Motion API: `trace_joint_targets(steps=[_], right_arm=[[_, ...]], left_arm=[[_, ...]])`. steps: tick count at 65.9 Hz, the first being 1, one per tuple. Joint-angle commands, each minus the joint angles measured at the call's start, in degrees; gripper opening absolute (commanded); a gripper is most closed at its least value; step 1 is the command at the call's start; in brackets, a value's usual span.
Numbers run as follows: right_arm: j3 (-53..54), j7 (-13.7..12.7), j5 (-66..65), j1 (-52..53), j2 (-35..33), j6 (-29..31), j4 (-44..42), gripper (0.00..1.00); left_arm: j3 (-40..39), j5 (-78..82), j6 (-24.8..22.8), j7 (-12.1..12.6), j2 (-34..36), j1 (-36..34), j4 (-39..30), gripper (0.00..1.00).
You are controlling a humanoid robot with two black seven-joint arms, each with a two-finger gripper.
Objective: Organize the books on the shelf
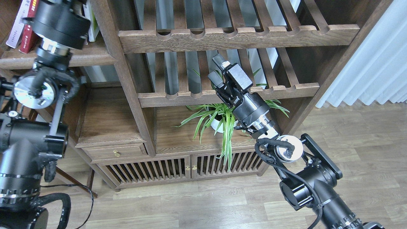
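The books stand at the top left on the shelf [98,58], a flat dark-brown board. A white book with a pale top [17,24] and a dark red book [28,36] lean at the far left. My left arm's thick wrist [60,22] stands in front of the other books and hides them. That arm runs off the top edge, so its gripper is out of view. My right gripper [216,69] is open and empty, in front of the lower slatted rack [190,95], well to the right of the books.
A thin white-green book [92,22] shows right of the left wrist. A potted spider plant [219,122] sits under the lower rack, behind my right forearm. An upper slatted rack [238,36], a drawer [116,152], slatted cabinet doors [152,171] and a white curtain [375,70] surround them.
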Motion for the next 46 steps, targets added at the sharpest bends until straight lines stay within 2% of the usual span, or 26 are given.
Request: trace_joint_targets(steps=[1,6,32,46], right_arm=[[0.1,0.1,0.0,-0.1,0.0,0.2,0.1,0.98],[0.1,0.1,0.0,0.0,0.0,0.6,0.2,0.98],[0.1,0.1,0.1,-0.5,0.0,0.8,0.4,0.99],[0.0,0.0,0.2,-0.4,0.0,0.7,0.4,0.99]], left_arm=[[3.3,0.1,0.0,0.9,0.0,3.0,0.1,0.66],[4.7,0.1,0.0,0.9,0.0,6.6,0.1,0.66],[10.0,0.2,0.0,1.2,0.0,14.2,0.1,0.69],[11.1,0.2,0.0,1.4,0.0,14.7,0.1,0.71]])
